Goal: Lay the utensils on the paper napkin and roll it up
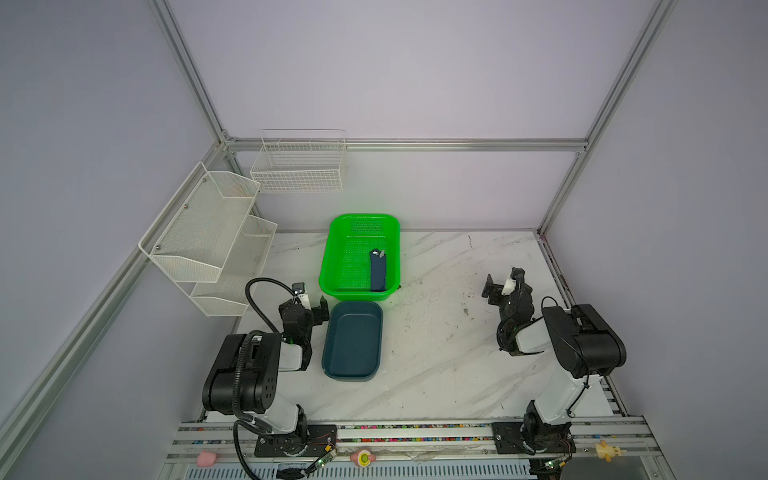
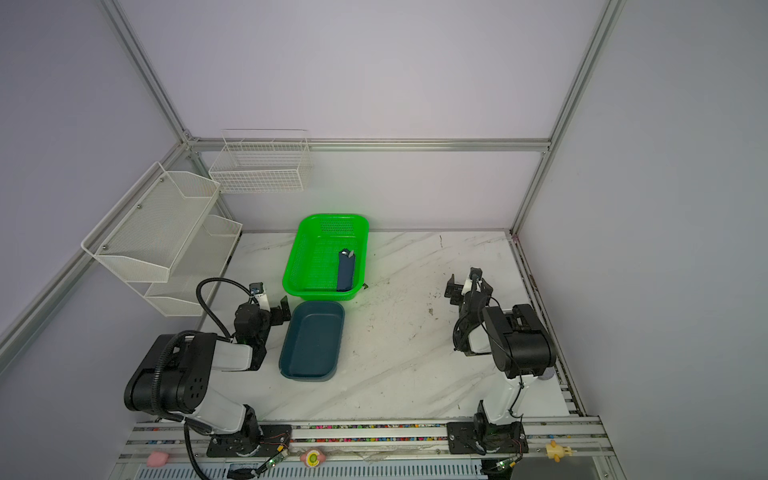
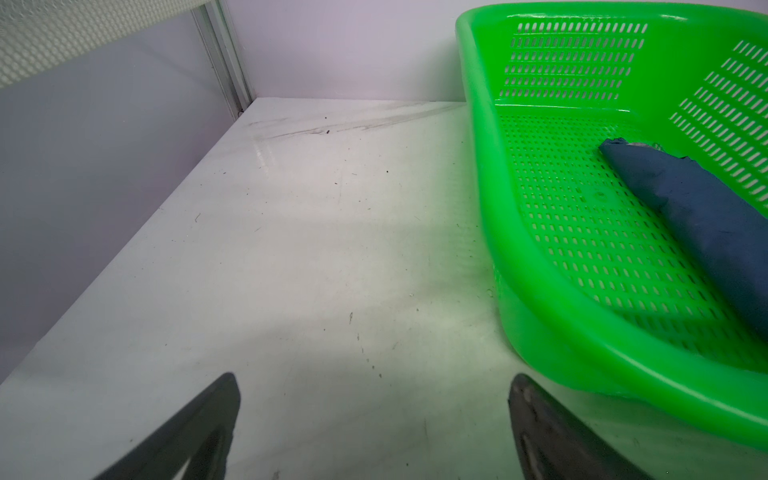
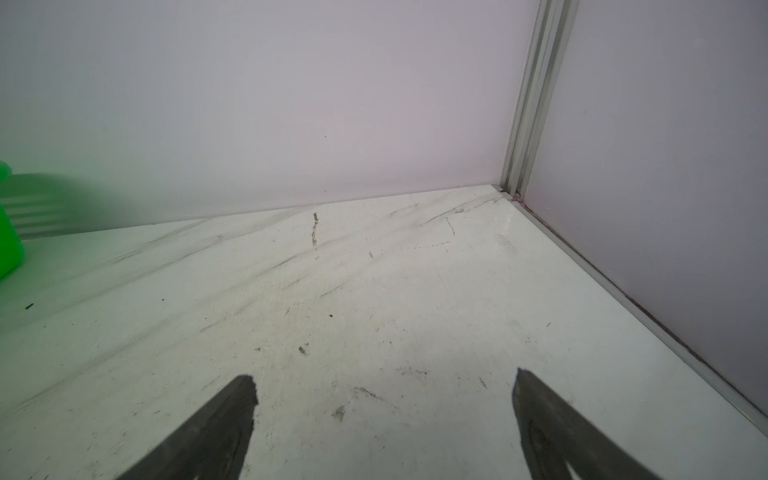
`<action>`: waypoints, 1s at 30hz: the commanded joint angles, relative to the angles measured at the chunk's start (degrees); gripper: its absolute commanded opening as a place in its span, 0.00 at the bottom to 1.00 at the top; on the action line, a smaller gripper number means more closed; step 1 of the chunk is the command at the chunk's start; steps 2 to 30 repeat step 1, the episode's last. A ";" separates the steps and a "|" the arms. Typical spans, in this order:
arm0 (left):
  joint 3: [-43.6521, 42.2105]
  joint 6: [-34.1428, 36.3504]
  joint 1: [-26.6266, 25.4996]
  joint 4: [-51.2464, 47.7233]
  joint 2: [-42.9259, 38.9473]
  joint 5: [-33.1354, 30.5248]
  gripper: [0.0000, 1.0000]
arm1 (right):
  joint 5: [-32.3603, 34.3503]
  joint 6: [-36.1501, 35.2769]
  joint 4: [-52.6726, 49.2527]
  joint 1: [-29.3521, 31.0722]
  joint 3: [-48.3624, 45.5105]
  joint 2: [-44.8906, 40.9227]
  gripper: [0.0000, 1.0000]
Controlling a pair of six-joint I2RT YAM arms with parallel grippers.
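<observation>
The dark navy paper napkin point(image 1: 378, 272) point(image 2: 345, 270) point(image 3: 685, 199) lies rolled into a slim tube inside the green basket point(image 1: 361, 216) point(image 2: 332, 216) point(image 3: 473, 104), along its right wall. A shiny utensil tip point(image 1: 376, 252) point(image 2: 346, 252) point(image 3: 642, 144) pokes out of the roll's far end; the rest of the utensils is hidden inside. My left gripper point(image 1: 307, 305) point(image 2: 270, 307) point(image 3: 376, 380) hovers open and empty over bare table beside the basket's near-left corner. Far to the right, my right gripper point(image 1: 505, 286) point(image 2: 468, 286) point(image 4: 383, 376) is open and empty above the marble top.
An empty dark teal tray point(image 1: 352, 340) point(image 2: 312, 340) sits just in front of the basket, next to the left arm. White mesh shelves point(image 1: 208, 232) hang on the left wall and a wire basket point(image 1: 299, 166) on the back wall. Aluminium frame posts edge the table.
</observation>
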 commanded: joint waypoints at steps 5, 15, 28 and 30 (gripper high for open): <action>2.93 0.80 0.28 2.23 0.09 0.28 1.00 | 0.07 -0.28 3.06 -0.24 0.71 -0.10 0.97; 2.93 0.80 0.28 2.23 0.09 0.28 1.00 | 0.07 -0.28 3.06 -0.24 0.71 -0.10 0.97; 2.93 0.80 0.28 2.23 0.09 0.28 1.00 | 0.07 -0.28 3.06 -0.24 0.71 -0.10 0.97; 2.93 0.80 0.28 2.23 0.09 0.28 1.00 | 0.07 -0.28 3.06 -0.24 0.71 -0.10 0.97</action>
